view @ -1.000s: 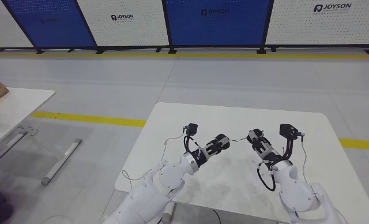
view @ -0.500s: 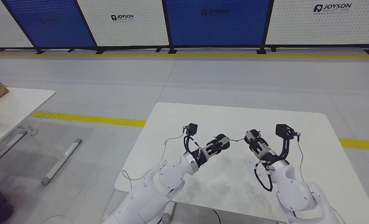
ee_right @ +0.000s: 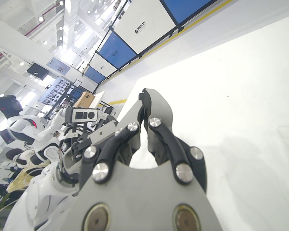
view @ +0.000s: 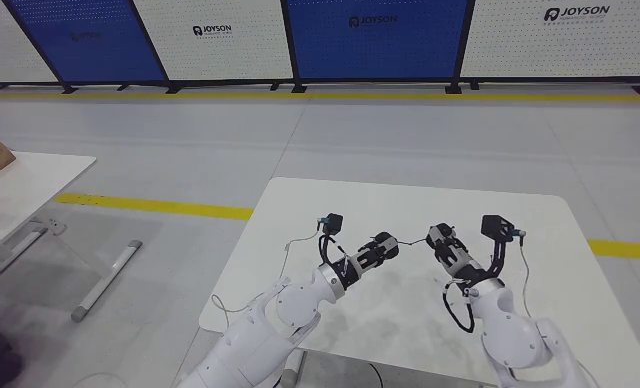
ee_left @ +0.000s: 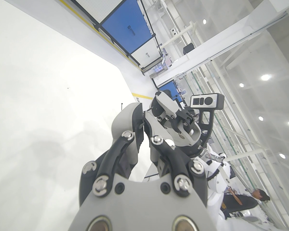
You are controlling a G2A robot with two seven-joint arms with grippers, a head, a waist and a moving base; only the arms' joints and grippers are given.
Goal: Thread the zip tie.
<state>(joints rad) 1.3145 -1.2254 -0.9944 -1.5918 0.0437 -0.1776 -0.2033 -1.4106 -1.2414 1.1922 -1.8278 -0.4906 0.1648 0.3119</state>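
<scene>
My left gripper (view: 393, 245) and right gripper (view: 432, 236) are clamped shut above the white rectangular table (view: 330, 203), tips facing. The thin black plastic zip tie (view: 412, 241) spans between them. The left wrist view shows the tie's end (ee_left: 121, 105) just beside my fingertip.

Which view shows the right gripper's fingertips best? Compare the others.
The right wrist view: the right gripper sits close up, clamped shut. The top view shows it small, joined to the left gripper by the thin zip tie. The left wrist view shows it farther off, beyond the left gripper.
</scene>
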